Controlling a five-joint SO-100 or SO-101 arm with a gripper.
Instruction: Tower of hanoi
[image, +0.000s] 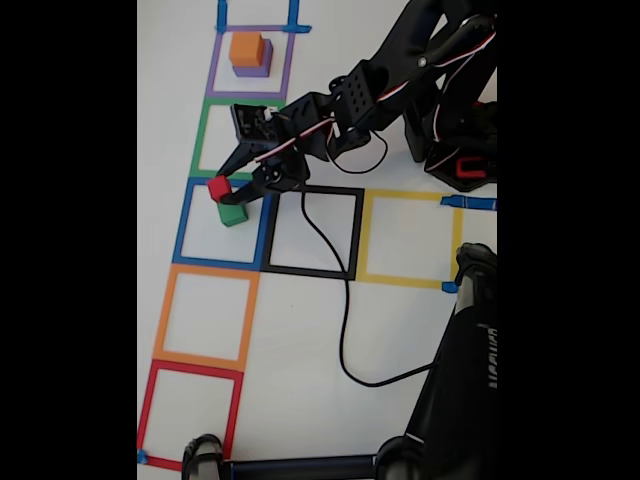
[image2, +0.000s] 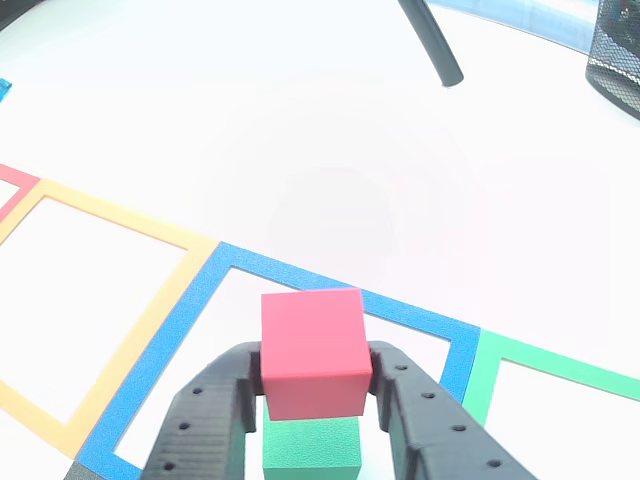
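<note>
The black two-finger gripper (image2: 316, 385) is clamped on the small red plain cube (image2: 312, 350), one perforated finger (image2: 215, 405) on each side face, holding it directly over the slightly larger green plain cube (image2: 311, 445). Whether red already rests on green or hangs just above cannot be told; the two look flush or nearly so in the other view.

Judged from this, the step in hand is either setting red down on green or lifting it off. Either way it wants a straight vertical move with the cube kept level, and jaws parted only once red sits square, so green is not nudged.

The fixed view adds the layout: the gripper (image: 228, 186) works at about 12 o'clock inside the blue tape-outlined square (image: 183, 225), red cube (image: 219, 187) over green cube (image: 233, 213). Toward 12 o'clock, past the green tape square (image: 201, 135), the orange plain cube (image: 247, 48) sits on the purple plain cube (image: 254, 69) in the purple tape square (image: 215, 70). The other view alone shows the grip faces and alignment closely.
</note>
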